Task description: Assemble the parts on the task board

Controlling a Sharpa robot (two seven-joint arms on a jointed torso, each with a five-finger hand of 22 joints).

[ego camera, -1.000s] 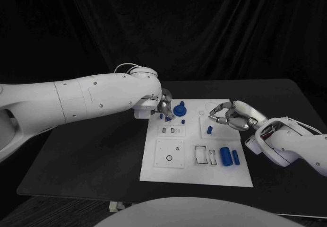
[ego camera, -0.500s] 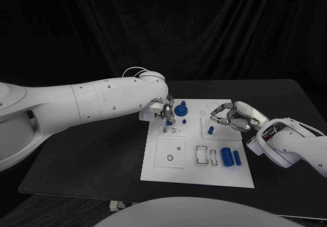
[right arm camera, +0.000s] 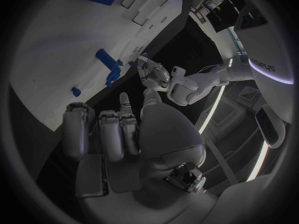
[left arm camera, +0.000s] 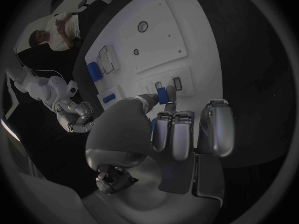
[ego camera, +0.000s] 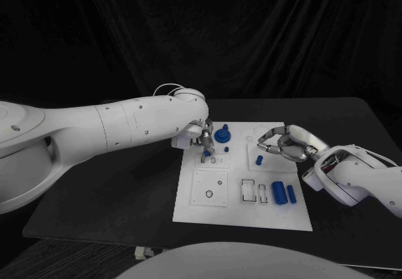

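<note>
We see the white rectangular task board lying in the middle of the black table, and on it the small blue parts. Near its far edge stands a blue round knob-like part, and just beside this one the left silver hand pinches a small blue peg between its thumb and a finger, directly above the small slotted plate on the left half of the board. In the left wrist view the same blue peg sits at the fingertips, very near two small rectangular slots; whether it touches the board we cannot tell. Toward the right half of the board a short blue piece lies on a small raised plate, and the right silver hand hangs just beside it with its fingers curled inward and nothing between them. In the right wrist view these fingers are bent together over the board edge and hold nothing. Near the right edge of the board two blue cylinders lie side by side next to some rectangular frames, and a square white plate with small holes lies on the near left part.
</note>
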